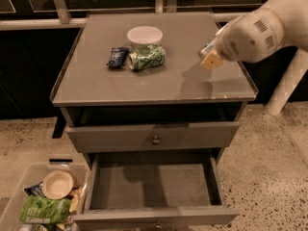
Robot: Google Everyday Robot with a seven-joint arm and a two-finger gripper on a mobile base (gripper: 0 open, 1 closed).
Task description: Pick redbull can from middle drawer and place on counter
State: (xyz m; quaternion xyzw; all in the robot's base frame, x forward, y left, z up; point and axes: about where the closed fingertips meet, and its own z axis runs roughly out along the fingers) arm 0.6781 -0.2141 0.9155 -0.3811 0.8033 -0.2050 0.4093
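Currently logged: step in hand is the placing half of the job, judged from an emptied drawer and a loaded hand.

Item 1, hand (210,57): at 3 o'clock over the worktop (159,86), raised clear of the surface, with its shadow just below it. It reads as clamped on item 2, with 1 tan pad (211,61) showing at the lower end.

Item 2, slim can (207,47): held in the hand, above the right part of the worktop, touching nothing else. Only a silver-blue sliver shows beside the pad and the arm covers the rest. Its long axis seems to lean from 1 o'clock down to 7 o'clock rather than stand upright. Which end is the top cannot be told.

Item 3, lower drawer (154,186): pulled out, at 6 o'clock, with a bare floor.

Item 4, upper drawer (120,137): closed.

Item 5, green can (147,57): on its side at 11 o'clock of the worktop's middle, axis running 9 to 3. A white bowl (144,35) sits just beside it at 12 o'clock and a dark packet (118,57) at 9 o'clock.

Item 6, bin (57,166): on the floor at 8 o'clock.

Next move, as a judgement: turn the slim can upright, lower it onto the bare stretch at 3 o'clock well apart from item 5, then let go.
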